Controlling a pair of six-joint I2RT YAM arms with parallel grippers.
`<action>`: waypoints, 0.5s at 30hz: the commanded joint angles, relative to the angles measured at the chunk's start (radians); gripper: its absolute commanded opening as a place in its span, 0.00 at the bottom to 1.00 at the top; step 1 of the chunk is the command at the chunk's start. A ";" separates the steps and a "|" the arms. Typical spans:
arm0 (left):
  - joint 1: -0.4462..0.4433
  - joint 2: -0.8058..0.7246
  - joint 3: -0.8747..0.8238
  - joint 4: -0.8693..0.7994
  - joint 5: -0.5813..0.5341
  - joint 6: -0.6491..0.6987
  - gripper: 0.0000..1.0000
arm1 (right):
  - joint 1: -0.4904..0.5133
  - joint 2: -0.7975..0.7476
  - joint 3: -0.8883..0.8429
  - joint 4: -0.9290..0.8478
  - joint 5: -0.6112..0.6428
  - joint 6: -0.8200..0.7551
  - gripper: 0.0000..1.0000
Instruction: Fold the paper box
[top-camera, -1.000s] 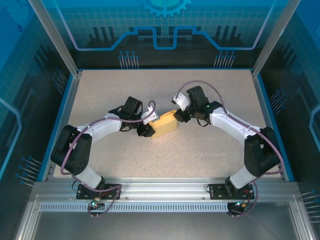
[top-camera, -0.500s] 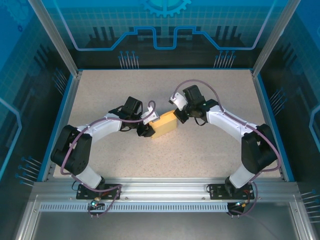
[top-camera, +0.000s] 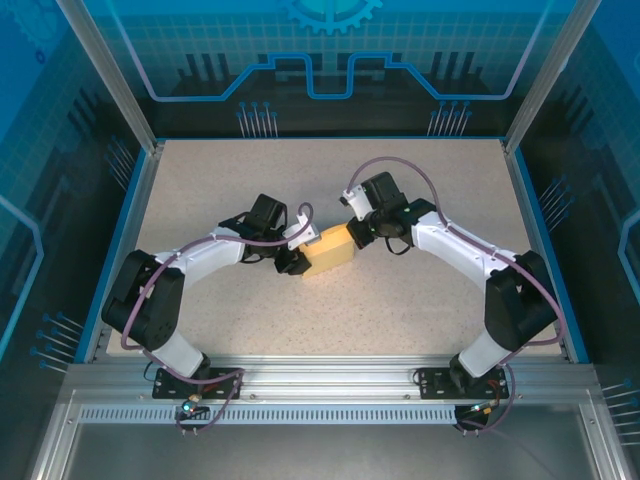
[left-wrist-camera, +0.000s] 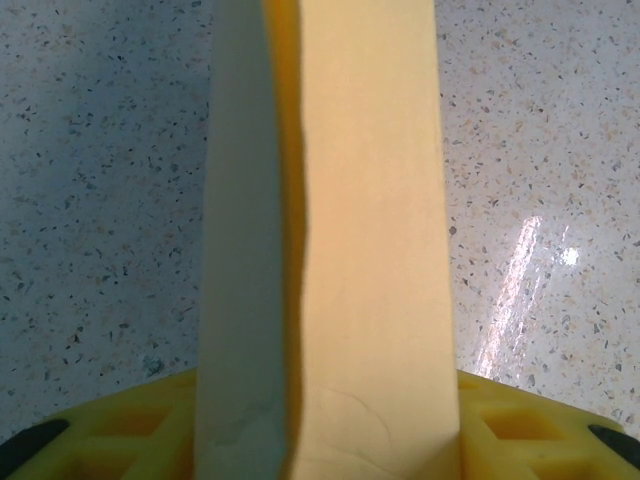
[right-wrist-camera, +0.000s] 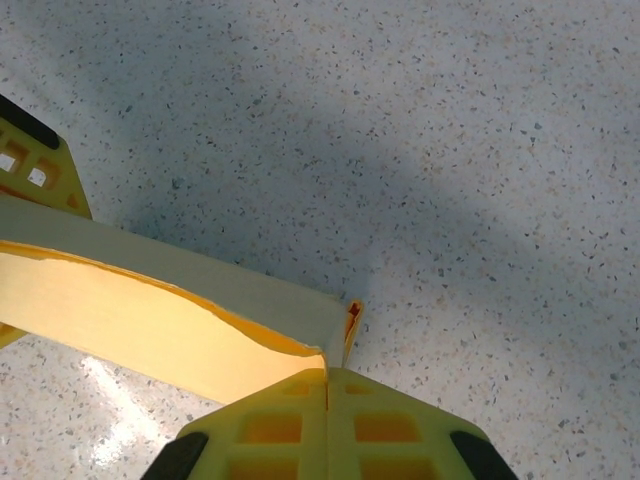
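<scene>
1. Speckled beige bench (top-camera: 250, 180) fills the floor of an enclosure with blue printed walls (top-camera: 330, 60). An aluminium rail (top-camera: 330, 385) runs along the near edge, where both arms are bolted.
2. The paper box (top-camera: 330, 250), made of pale yellow card, lies near the middle of the bench between the two hands. In the top view its long axis runs from lower left to upper right.
3. The left hand (top-camera: 294, 256) meets the box's left end. In the left wrist view the box runs straight away between the two yellow fingers (left-wrist-camera: 530, 430), which sit against its sides. This hand grips the box across its width.
4. That same view shows a long seam along the top of the box, with a paler panel on the left and a brighter yellow strip of card showing in the gap.
5. The right hand (top-camera: 360, 233) is at the box's right end. In the right wrist view its fingers (right-wrist-camera: 390, 430) are pressed together, closed. A thin edge of card at the box's corner runs into the line where they meet, so it appears pinched there.
6. Also in the right wrist view, the box's long upper edge is wavy and slightly lifted, with brighter card underneath.
</scene>
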 joint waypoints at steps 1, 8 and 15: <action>-0.004 0.016 0.016 -0.010 -0.017 0.006 0.49 | 0.022 -0.037 0.030 -0.059 -0.002 0.060 0.05; -0.008 0.018 0.019 -0.009 -0.020 0.003 0.49 | 0.028 -0.040 0.042 -0.074 0.001 0.094 0.05; -0.011 0.015 0.018 -0.009 -0.030 0.003 0.49 | 0.028 -0.029 0.046 -0.076 0.002 0.135 0.05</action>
